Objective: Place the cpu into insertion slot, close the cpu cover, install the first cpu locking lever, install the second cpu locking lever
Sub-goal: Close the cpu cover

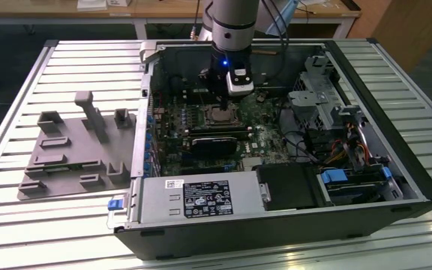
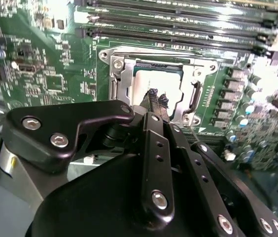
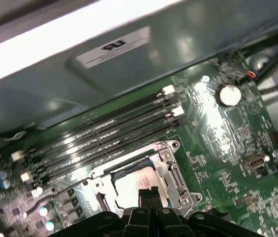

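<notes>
At the lower middle of the exterior view, a silvery rectangular power supply box [image 1: 193,197] is sitting along the near edge of the open black computer case [image 1: 276,239]. The case is lying on a pale slatted metal table [image 1: 21,236]. On the exterior view's left, a grey moulded plastic tray [image 1: 66,157] is resting just beside the case.

Further in, a black rectangular card [image 1: 212,145] is standing across the green circuit board [image 1: 257,135], between the power supply and the socket.

Beyond the card, the small flat square cpu [image 1: 219,115] with its pale silvery top is sitting in the dark square insertion slot [image 2: 158,65], near the centre of the exterior view. The thin silvery metal cpu cover [image 2: 121,81] appears to be lying flat around the chip, framing it in both wrist views. A thin grey metal rod [image 3: 55,202] is angling out over the board beside the socket.

The black gripper [image 2: 156,98] is hanging directly over the cpu, blocking part of it from both wrist cameras. Its jaws are drawn fully together, with no gap between the fingertips [image 2: 151,96] and nothing gripped. Whether the tips are touching the chip I cannot tell.

Behind the socket, long narrow black memory slots [image 3: 104,133] are running side by side, and a round silver coin battery [image 3: 229,94] is sitting near their end. Past them the grey case wall [image 3: 129,64] is rising, and the grey arm [image 1: 231,22] is reaching down from the top centre of the exterior view.
</notes>
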Available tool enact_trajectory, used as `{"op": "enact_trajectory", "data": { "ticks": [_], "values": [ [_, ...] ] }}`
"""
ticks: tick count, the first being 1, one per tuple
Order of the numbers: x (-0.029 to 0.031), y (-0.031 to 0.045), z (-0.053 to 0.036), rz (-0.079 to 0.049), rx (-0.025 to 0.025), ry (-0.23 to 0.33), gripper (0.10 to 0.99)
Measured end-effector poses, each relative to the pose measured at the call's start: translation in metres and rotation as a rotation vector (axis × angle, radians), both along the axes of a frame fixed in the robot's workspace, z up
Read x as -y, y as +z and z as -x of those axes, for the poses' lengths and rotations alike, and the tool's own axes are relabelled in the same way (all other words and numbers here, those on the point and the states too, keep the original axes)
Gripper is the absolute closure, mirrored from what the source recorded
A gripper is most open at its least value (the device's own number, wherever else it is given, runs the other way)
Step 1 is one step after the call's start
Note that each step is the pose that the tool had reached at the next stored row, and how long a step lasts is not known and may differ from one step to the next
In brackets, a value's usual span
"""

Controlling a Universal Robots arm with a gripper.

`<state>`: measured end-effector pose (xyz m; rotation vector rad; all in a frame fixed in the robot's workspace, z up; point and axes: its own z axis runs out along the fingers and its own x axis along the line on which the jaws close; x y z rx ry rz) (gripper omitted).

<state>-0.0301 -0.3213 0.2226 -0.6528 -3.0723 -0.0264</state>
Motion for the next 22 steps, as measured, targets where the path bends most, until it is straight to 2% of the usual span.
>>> {"op": "enact_trajectory", "data": {
  "ticks": [14,19,22],
  "values": [
    [0.0,-0.0005,0.0,0.0,0.0,0.243,0.984],
    [0.0,-0.0001,0.0,-0.001,0.001,0.286,0.984],
    [0.0,0.0007,0.0003,-0.003,0.005,0.297,0.984]
  ]
}}
